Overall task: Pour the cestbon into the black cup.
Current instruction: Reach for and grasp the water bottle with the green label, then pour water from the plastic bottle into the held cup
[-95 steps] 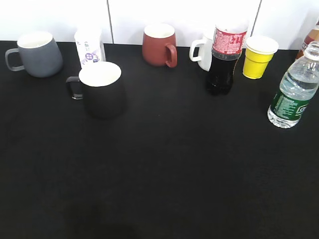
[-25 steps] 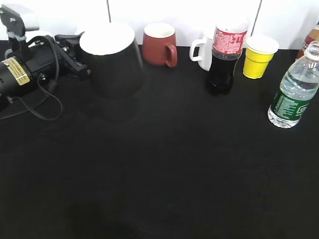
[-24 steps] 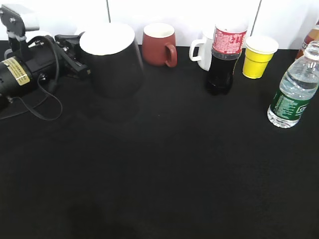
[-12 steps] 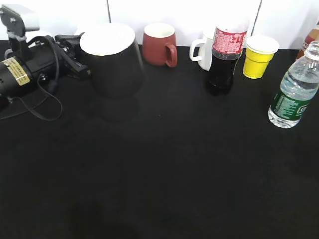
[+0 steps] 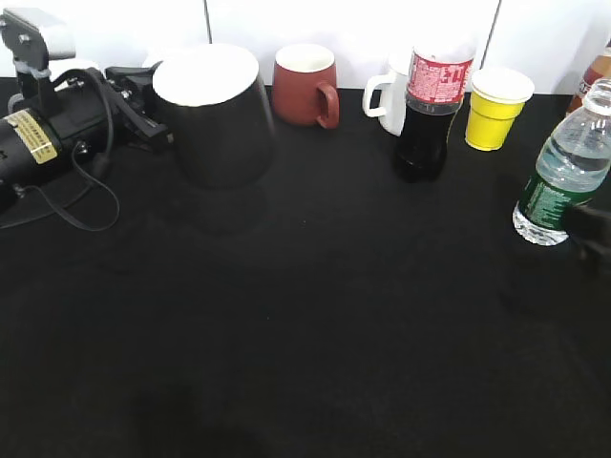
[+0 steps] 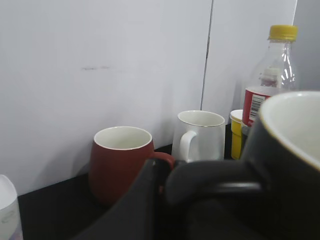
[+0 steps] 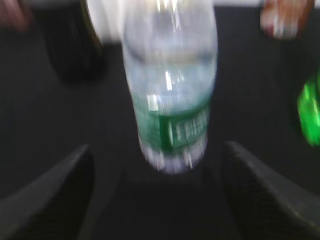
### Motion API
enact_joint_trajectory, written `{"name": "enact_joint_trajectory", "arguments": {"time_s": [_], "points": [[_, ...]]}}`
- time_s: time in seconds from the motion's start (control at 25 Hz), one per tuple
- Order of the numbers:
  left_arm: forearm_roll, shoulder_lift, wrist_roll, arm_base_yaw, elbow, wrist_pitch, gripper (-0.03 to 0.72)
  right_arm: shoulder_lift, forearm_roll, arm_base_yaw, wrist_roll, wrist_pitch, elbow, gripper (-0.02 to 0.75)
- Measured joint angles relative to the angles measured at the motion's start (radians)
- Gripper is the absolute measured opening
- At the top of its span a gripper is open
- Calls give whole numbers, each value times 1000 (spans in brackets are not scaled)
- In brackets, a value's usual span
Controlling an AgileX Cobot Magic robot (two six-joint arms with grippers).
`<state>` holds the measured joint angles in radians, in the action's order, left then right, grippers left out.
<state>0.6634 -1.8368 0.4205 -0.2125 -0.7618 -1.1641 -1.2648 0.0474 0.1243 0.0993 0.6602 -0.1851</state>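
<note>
The black cup (image 5: 218,119) is held off the table at the back left by its handle in my left gripper (image 5: 143,105), which is shut on it. In the left wrist view the cup (image 6: 285,165) fills the right side and my left gripper (image 6: 175,185) clamps the handle. The cestbon (image 5: 563,167), a clear bottle with a green label, stands at the right edge. My right gripper (image 5: 597,234) shows as a dark blur beside its base. In the right wrist view the cestbon (image 7: 170,85) stands ahead between the open fingers of my right gripper (image 7: 157,195), blurred.
Along the back stand a brick-red mug (image 5: 304,86), a white mug (image 5: 387,95), a cola bottle (image 5: 430,105), a yellow cup (image 5: 496,108) and a brown bottle (image 5: 594,76). The left arm covers the far left. The black table (image 5: 305,343) stretches forward.
Early on the black cup stood on the table with no arm in view; now my left gripper holds it raised. My right gripper has just come in at the right edge beside the cestbon.
</note>
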Motion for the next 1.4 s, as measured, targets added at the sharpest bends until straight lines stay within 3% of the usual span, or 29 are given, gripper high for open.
{"name": "enact_joint_trajectory", "arguments": {"time_s": [0.16,0.36,0.92,1.04,1.28,1.4], "points": [[0,0,0,0,0,0,49,-243,-3,0,3,245,-10,625],[0,0,0,0,0,0,49,-374,-53,0,5,413,-12,627],[3,0,0,0,0,19,49,-575,-47,0,4,463,-234,593],[4,0,0,0,0,19,49,-575,-47,0,1,464,-234,483],[36,0,0,0,0,18,49,-575,-47,0,1,472,-234,476],[97,0,0,-56,0,20,49,-517,96,0,-35,447,-228,475]]}}
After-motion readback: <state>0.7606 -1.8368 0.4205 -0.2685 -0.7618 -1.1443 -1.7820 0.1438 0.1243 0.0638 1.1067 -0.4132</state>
